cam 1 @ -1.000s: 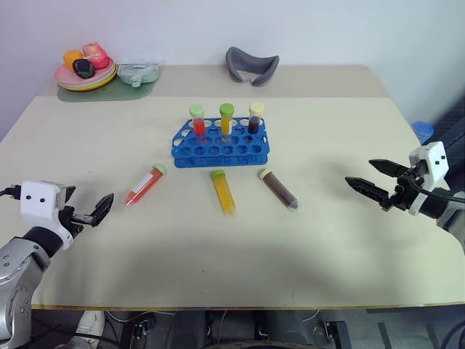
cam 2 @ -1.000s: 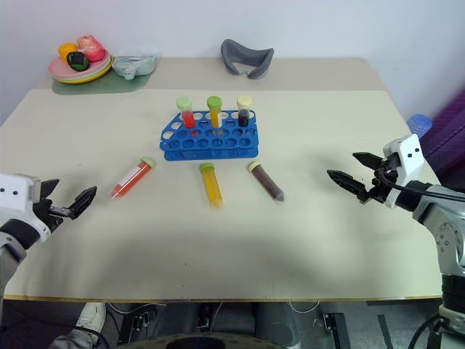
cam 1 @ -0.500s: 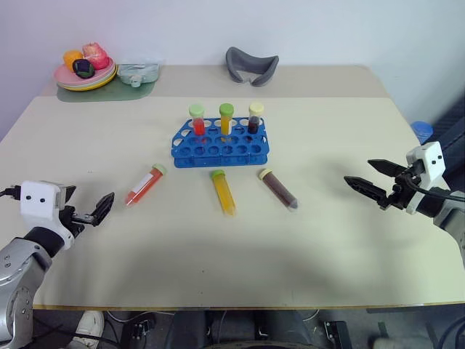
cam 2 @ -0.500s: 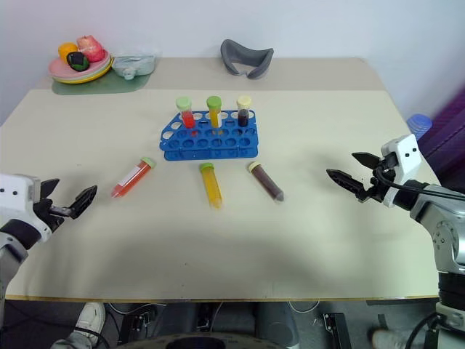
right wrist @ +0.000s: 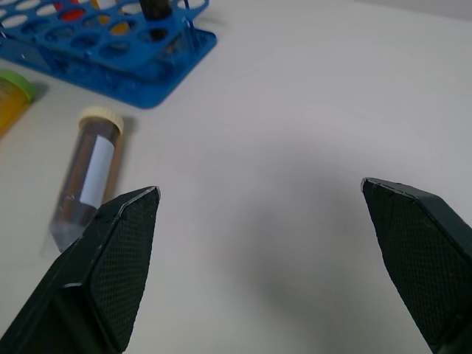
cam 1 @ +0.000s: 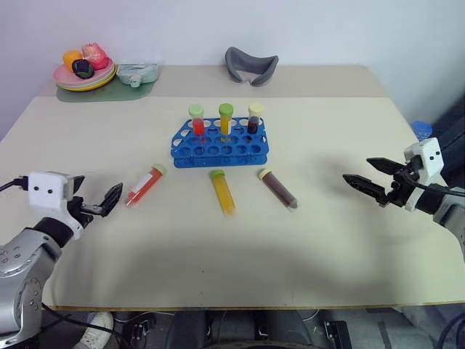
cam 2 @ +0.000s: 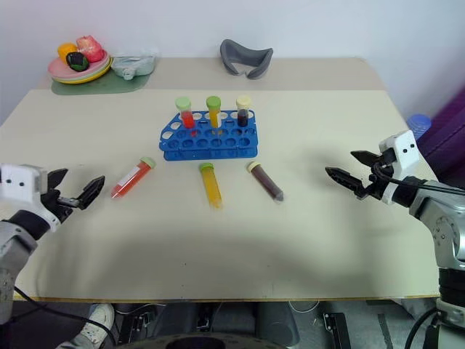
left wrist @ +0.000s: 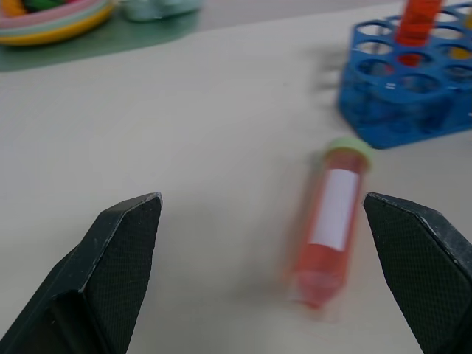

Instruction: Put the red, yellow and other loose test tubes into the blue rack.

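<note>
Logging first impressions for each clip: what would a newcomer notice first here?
The blue rack at mid-table, with three capped tubes standing in its back row. In front of it three loose tubes lie flat: red, yellow and dark brown. The open left gripper hovers beside the red tube; the open right gripper hangs at the far side.

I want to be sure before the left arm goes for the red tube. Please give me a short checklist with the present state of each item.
1. Left gripper open, holding nothing: ok.
2. Red tube lying free on the table, nothing touching it: ok.
3. Left gripper already around the red tube: not ok, it is beside it.
4. Blue rack has free holes: ok.
5. Right gripper open and far from the left side: ok.
</note>
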{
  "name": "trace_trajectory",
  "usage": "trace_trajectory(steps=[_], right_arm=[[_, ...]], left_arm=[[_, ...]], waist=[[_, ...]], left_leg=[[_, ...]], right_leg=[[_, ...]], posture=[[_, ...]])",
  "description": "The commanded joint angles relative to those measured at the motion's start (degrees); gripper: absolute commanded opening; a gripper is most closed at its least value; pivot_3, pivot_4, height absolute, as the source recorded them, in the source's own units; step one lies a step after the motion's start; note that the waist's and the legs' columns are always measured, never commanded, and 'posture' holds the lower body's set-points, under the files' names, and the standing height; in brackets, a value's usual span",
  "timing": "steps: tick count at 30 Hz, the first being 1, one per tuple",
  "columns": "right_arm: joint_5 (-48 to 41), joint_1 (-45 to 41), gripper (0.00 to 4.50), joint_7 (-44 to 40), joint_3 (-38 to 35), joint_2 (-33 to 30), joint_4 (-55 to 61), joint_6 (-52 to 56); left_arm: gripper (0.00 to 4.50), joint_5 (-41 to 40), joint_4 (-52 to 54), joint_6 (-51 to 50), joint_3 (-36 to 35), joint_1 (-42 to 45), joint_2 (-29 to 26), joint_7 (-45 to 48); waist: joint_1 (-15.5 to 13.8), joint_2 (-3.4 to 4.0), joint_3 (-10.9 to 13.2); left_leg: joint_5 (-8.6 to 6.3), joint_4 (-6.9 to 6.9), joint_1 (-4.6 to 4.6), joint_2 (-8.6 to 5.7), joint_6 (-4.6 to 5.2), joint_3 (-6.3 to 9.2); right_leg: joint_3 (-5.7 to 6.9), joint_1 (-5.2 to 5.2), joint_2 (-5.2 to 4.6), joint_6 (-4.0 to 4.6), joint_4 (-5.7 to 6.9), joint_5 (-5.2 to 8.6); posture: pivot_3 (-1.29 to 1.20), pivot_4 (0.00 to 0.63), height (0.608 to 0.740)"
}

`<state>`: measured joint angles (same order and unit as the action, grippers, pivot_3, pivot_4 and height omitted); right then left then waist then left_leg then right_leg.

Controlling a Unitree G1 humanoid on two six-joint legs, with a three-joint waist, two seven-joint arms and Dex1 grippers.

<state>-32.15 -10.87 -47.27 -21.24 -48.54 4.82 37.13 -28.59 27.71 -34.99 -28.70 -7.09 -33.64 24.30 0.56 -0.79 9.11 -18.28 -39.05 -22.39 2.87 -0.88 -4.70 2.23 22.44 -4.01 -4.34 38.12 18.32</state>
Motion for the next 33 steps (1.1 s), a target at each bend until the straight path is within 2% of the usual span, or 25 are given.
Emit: trace_trajectory(steps=[1,7,13,16,21,24,29,33], right_arm=[[-1.89,-1.92,4.5,1.24,-1.65,-2.08,3.91,3.61],[-6.12,-6.17,4.5,4.53,-2.23,-2.49,8.92,12.33],[-6.63,-8.89,4.5,9.18,1.14,-5.04,15.95,21.2],[-9.75,-11.61,4.5,12.91,2.93,-4.32,21.09,28.45],[-15.14,-19.83,4.5,18.9,7.2,-1.35,25.38,46.29],[-17.3,-25.68,4.5,21.74,9.79,1.63,25.08,54.51],[-23.78,-31.9,4.5,36.17,17.4,3.33,14.92,55.37],[-28.13,-36.43,4.5,43.67,22.82,3.74,11.47,55.37]], left_arm=[[4.46,-1.15,4.38,-0.31,2.9,2.1,-1.0,0.97],[4.46,-0.33,6.83,-0.35,11.92,4.55,-0.48,2.6],[4.46,1.42,5.65,2.81,20.78,7.32,-1.62,8.74],[4.46,2.06,5.16,4.8,24.83,8.6,-3.28,13.76],[4.46,3.31,4.4,7.7,28.25,8.7,-4.55,18.26],[4.46,4.19,3.3,9.02,28.96,8.87,-4.57,19.48],[4.46,5.24,1.83,11.06,29.42,8.9,-4.1,20.37],[4.46,5.56,1.74,11.74,29.52,8.28,-4.45,21.27]], waist=[[-0.1,0.0,0.0],[0.08,0.02,-0.01],[-0.1,0.03,-0.01],[0.03,0.05,-0.01],[0.23,0.06,0.0],[0.19,0.07,0.0],[-0.01,0.05,0.01],[0.28,0.07,0.01]], left_leg=[[0.0,-0.01,0.0,0.0,0.0,0.0],[0.09,0.0,-0.01,0.0,-0.16,0.0],[0.08,-0.01,-0.03,-0.01,-0.14,0.01],[0.04,-0.01,-0.03,0.0,-0.06,0.01],[0.0,0.01,-0.04,0.01,-0.01,0.01],[-0.01,0.0,-0.05,0.02,0.02,0.01],[-0.02,-0.02,-0.11,-0.04,0.04,0.01],[-0.03,-0.04,-0.18,-0.07,0.06,-0.05]], right_leg=[[0.0,0.0,0.0,0.0,0.0,0.0],[0.0,0.01,0.01,0.0,0.0,0.0],[-0.01,0.02,0.02,0.0,0.0,0.0],[-0.01,0.03,0.02,0.0,-0.01,0.0],[-0.02,0.06,0.02,0.01,0.0,0.0],[-0.02,0.08,0.03,0.01,0.0,0.01],[-0.01,0.11,-0.05,0.01,-0.01,0.0],[-0.02,0.21,-0.08,0.01,0.01,0.0]], posture=[[0.0,0.15,0.735],[0.0,0.15,0.735],[0.0,0.15,0.735],[0.0,0.15,0.735],[0.0,0.15,0.735],[0.0,0.15,0.735],[0.0,0.15,0.735],[0.0,0.15,0.735]])
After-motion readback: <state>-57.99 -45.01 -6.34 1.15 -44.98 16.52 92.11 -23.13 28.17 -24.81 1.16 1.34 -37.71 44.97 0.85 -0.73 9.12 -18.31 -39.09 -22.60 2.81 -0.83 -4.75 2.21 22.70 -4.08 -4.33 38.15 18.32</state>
